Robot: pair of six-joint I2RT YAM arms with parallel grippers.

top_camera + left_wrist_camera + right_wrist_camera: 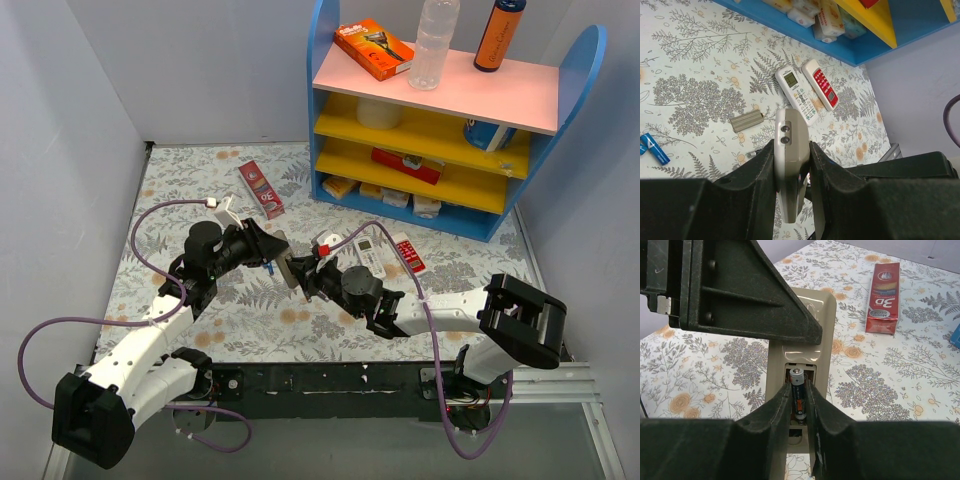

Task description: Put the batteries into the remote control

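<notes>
My right pincer (797,390) is nipped narrow on a battery (798,402), which lies in the open bay on the back of the remote control (823,335). My left pincer (791,152) clamps that remote by its front and back faces, seemingly clear of the table (700,60). Beyond it lies a grey ribbed cover (746,121). Farther on, a white remote (796,94) and a red-faced remote (821,90) lie side by side, near the blue shelf (860,50).
</notes>
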